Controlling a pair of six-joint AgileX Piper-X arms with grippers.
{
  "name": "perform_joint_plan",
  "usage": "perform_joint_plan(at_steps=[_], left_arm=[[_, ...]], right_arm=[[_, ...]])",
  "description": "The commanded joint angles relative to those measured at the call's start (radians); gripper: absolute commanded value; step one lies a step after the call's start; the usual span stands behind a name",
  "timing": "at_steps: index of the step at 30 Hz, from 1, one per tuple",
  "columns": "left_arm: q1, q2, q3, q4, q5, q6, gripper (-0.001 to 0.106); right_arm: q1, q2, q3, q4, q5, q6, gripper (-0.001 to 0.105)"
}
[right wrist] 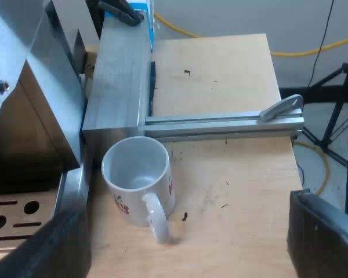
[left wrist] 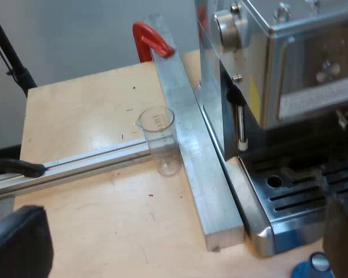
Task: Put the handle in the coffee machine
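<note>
The espresso machine (left wrist: 278,69) stands on a wooden table, its slotted drip tray (left wrist: 296,197) and thin steam wand (left wrist: 241,124) facing my left gripper (left wrist: 182,234). That gripper is open, its fingers (left wrist: 20,243) wide apart with nothing between them. A blue tamper (left wrist: 313,266) lies near the tray's corner. My right gripper (right wrist: 185,231) is also open and hovers over the table by a white mug (right wrist: 138,182) with red print. The mug stands upright beside the machine's drip tray (right wrist: 23,214).
A clear measuring glass (left wrist: 159,139) stands where two aluminium bars (left wrist: 191,145) meet beside the machine. A red clamp (left wrist: 151,40) holds the far end of one bar. More bars (right wrist: 220,124) and a black clamp (right wrist: 122,11) lie past the mug. Tripod legs (right wrist: 336,116) stand off the table.
</note>
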Motion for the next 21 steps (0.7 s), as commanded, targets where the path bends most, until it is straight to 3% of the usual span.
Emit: perform_joint_plan(at_steps=[1, 12, 16, 21], left_arm=[[0.002, -0.083, 0.041, -0.003, -0.007, -0.009, 0.097], [0.002, -0.45, 0.135, -0.003, -0.007, -0.009, 0.097], [0.002, -0.515, 0.136, 0.001, -0.007, -0.009, 0.097], [0.005, -0.512, 0.126, 0.062, -0.007, 0.002, 0.097]], right_arm=[[-0.004, -0.075, 0.042, -0.004, -0.006, -0.016, 0.071], [-0.004, -0.361, 0.206, -0.004, -0.006, -0.016, 0.071], [-0.004, -0.44, 0.232, -0.004, -0.006, -0.016, 0.071], [-0.004, -0.481, 0.238, 0.018, -0.007, -0.007, 0.071]])
